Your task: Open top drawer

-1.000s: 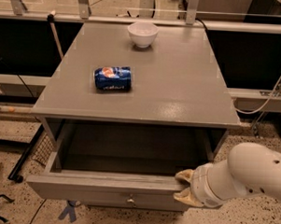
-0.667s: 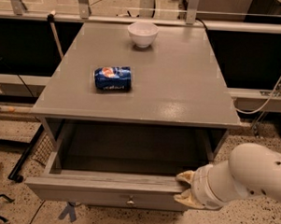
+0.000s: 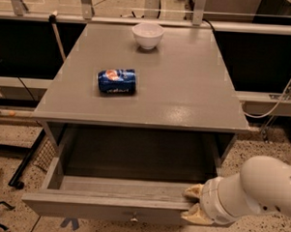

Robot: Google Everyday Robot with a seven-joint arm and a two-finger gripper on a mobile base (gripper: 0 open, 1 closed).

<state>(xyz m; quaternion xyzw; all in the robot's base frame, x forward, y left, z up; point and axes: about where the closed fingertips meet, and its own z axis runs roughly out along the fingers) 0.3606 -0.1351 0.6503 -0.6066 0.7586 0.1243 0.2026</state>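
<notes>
The top drawer (image 3: 107, 207) of the grey table is pulled well out, and its bare inside shows. Its small round metal knob (image 3: 134, 217) sits at the centre of the front panel. My gripper (image 3: 189, 203) is at the right end of that panel. One tan finger (image 3: 194, 190) is inside the drawer and the other finger (image 3: 195, 217) is outside, so they clasp the panel's top edge. My white arm (image 3: 258, 190) comes in from the lower right. No other drawers are in view.
A blue soda can (image 3: 117, 81) lies on its side on the grey tabletop (image 3: 185, 90). A white bowl (image 3: 147, 35) stands at the back. Metal rails and cables run behind. Black frame legs (image 3: 25, 163) stand on the speckled floor at the left.
The drawer has slid a little further out toward the camera, with my gripper still on its front panel. The can and bowl have not moved.
</notes>
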